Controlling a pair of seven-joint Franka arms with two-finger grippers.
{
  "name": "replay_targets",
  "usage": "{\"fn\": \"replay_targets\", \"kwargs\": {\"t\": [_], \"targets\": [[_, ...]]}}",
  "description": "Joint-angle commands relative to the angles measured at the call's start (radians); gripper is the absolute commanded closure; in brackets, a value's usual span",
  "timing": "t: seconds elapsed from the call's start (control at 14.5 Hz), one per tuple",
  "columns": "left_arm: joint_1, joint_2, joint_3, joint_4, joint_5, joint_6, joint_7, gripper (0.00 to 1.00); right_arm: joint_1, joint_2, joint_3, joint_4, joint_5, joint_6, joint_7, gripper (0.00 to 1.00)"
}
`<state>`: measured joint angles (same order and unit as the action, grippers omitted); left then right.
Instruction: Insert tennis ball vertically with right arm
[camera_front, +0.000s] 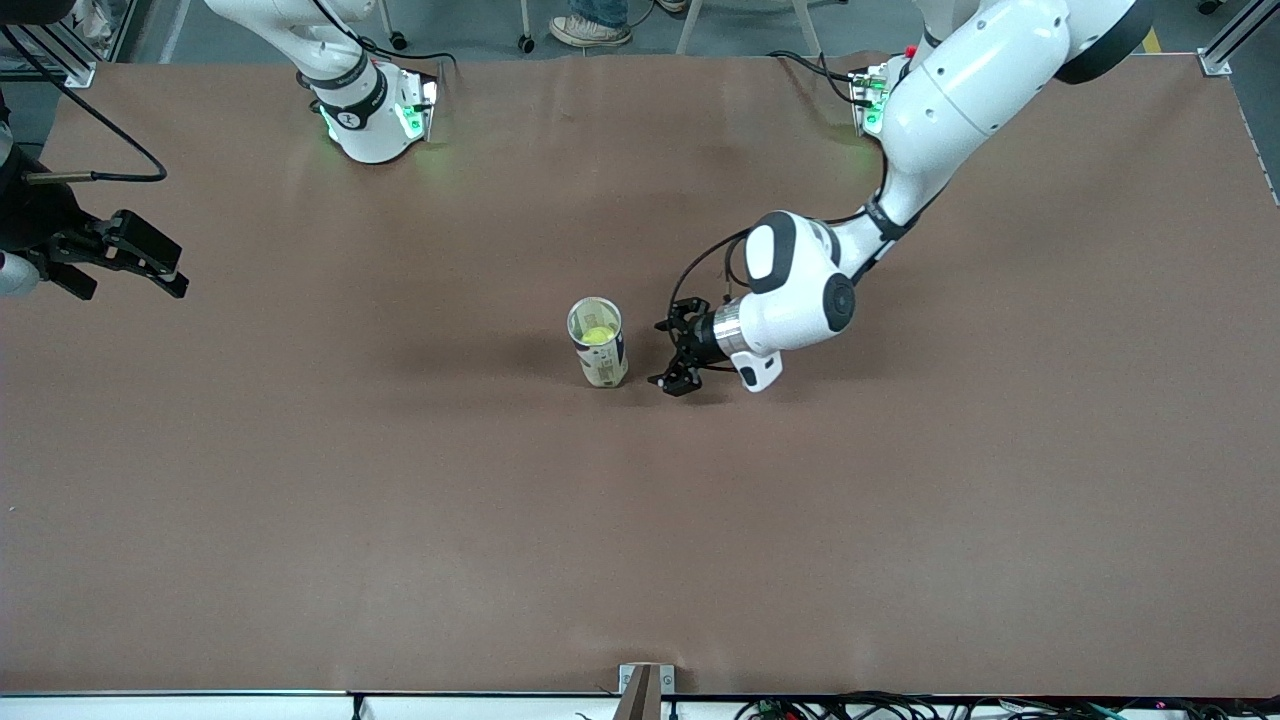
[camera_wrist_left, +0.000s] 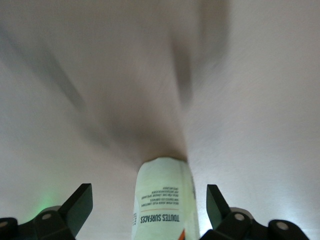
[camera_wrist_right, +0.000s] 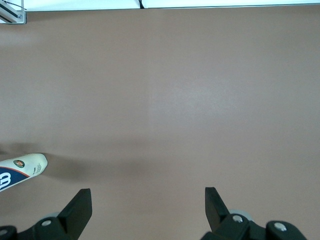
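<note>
A tennis ball can (camera_front: 598, 342) stands upright in the middle of the table, its top open. A yellow tennis ball (camera_front: 598, 335) sits inside it. My left gripper (camera_front: 664, 352) is low beside the can, open, its fingers pointing at the can and apart from it. In the left wrist view the can (camera_wrist_left: 165, 200) stands just ahead of the open left gripper (camera_wrist_left: 148, 194). My right gripper (camera_front: 135, 285) is open and empty, up over the table's edge at the right arm's end. The right wrist view shows its open gripper (camera_wrist_right: 148, 197) over bare table, with the can (camera_wrist_right: 22, 170) at the view's edge.
The brown table top (camera_front: 400, 520) is bare around the can. Both arm bases (camera_front: 375, 120) stand along the table's edge farthest from the front camera. A bracket (camera_front: 645, 685) sits at the edge nearest to it.
</note>
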<state>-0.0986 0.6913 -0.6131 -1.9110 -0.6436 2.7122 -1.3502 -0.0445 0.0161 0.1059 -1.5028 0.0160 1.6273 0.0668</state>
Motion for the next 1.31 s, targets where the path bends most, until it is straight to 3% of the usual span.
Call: {"fn": "replay_targets", "kwargs": {"t": [0.0,0.21,0.55,0.76,0.97,1.1,1.24], "targets": [[0.175,-0.107,0.004,-0.056,0.215,-0.200,0.030,0.00,-0.008,-0.010,0.008,-0.011,-0.007,-0.001,-0.010,0.00],[0.319,-0.168,0.004,-0.017,0.479,-0.377,0.037,0.00,-0.008,-0.010,0.008,-0.011,-0.007,0.000,-0.008,0.00],[0.422,-0.164,0.004,0.206,0.781,-0.716,0.274,0.00,-0.008,-0.010,0.008,-0.011,-0.007,0.000,-0.010,0.00],[0.459,-0.191,0.004,0.299,0.789,-0.830,0.507,0.00,-0.008,-0.010,0.008,-0.011,-0.008,0.000,-0.012,0.00],[0.540,-0.277,-0.002,0.319,0.774,-0.949,0.783,0.00,-0.008,-0.008,0.008,-0.011,-0.008,0.002,-0.012,0.00],[0.522,-0.317,0.028,0.322,0.757,-0.977,0.810,0.00,-0.008,-0.008,0.008,-0.011,-0.008,0.002,-0.012,0.00],[0.429,-0.357,0.128,0.380,0.719,-1.060,0.835,0.00,-0.008,-0.008,0.008,-0.011,-0.008,0.002,-0.012,0.00]]}}
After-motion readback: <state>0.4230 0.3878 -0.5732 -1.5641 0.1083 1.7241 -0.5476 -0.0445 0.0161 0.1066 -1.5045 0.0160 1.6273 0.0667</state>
